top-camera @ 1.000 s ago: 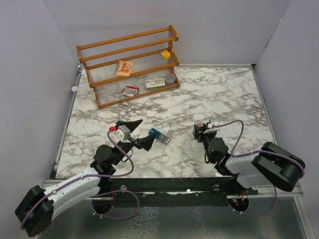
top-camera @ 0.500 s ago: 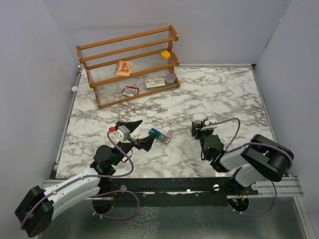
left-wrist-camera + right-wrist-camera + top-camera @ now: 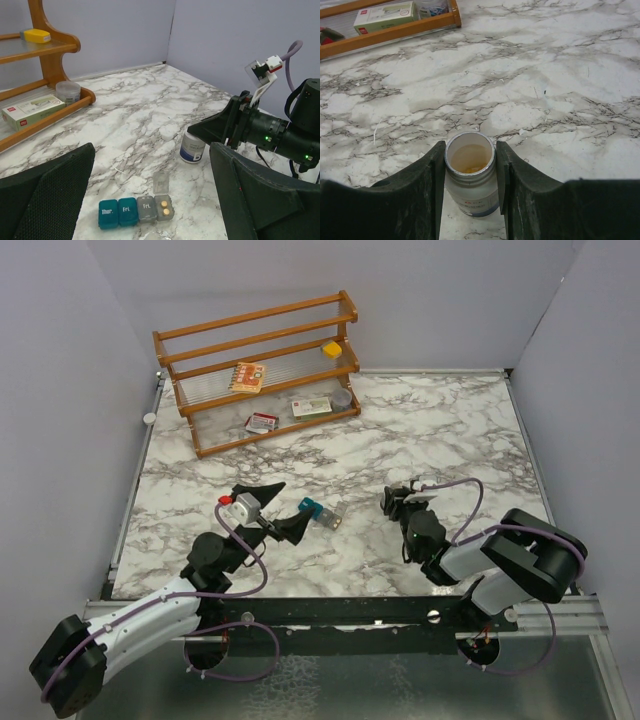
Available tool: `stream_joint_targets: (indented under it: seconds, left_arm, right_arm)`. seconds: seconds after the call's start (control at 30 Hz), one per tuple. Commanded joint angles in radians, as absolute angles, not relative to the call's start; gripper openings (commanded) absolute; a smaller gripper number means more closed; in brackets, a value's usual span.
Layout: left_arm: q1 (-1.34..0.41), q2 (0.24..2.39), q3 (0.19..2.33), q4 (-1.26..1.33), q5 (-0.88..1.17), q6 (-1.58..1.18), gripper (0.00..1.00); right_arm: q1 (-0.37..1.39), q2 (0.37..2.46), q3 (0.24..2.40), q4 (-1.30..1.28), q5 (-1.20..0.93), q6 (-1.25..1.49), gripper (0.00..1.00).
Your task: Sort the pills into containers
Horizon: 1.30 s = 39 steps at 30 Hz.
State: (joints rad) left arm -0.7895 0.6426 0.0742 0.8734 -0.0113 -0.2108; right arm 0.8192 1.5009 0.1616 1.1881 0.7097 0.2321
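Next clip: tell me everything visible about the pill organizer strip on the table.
The pill organizer strip is a row of four joined square plastic compartments: two teal-blue, printed "Thur." and "Fri.", then two translucent grey. Three are shut; the end grey one has its clear lid flipped open and holds two small yellow-orange pills. It lies flat on the marble table, ahead of the open left tool, touching neither finger.

The table (image 3: 450, 430) is white marble-patterned with grey veining. The containers (image 3: 136, 211) comprise two teal-blue and two translucent grey compartments. The bottle (image 3: 470, 196) is whitish with a blue band. The rack (image 3: 49, 67) is orange-brown.
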Motion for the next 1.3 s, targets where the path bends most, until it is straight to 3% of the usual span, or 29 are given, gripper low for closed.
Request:
stream_joint_targets:
  seconds: [0.0,0.1,0.23,0.37,0.83,1.07,1.17,1.27]
  left_arm:
    - [-0.792,0.645,0.077,0.873,-0.014,-0.209,0.99]
    - [-0.791,0.644,0.079,0.873,-0.020,-0.209,0.99]
    - [-0.792,0.647,0.081,0.873,-0.026,-0.206,0.99]
    - [-0.792,0.654,0.086,0.873,-0.028,-0.207,0.99]
    - [-0.791,0.658,0.086,0.873,-0.041,-0.204,0.99]
    - [-0.791,0.663,0.079,0.872,-0.043,-0.204,0.99]
    - [-0.791,0.684,0.078,0.869,-0.047,-0.214,0.99]
    - [-0.791,0.703,0.073,0.867,-0.066,-0.227,0.99]
  right_arm:
    - [0.827,1.507,0.167,1.156,0.737,0.273,0.29]
    - [0.828,1.510,0.166,1.141,0.732,0.277,0.32]
    - [0.836,1.518,0.165,1.138,0.745,0.275,0.67]
    - [0.847,1.521,0.180,1.128,0.752,0.262,0.81]
    - [0.912,1.475,0.215,1.144,0.801,0.129,0.84]
    - [0.994,1.342,0.228,1.233,0.888,-0.077,0.84]
    - [1.016,1.243,0.282,1.161,0.893,-0.136,0.84]
    - [1.017,1.154,0.380,0.910,0.809,-0.098,0.81]
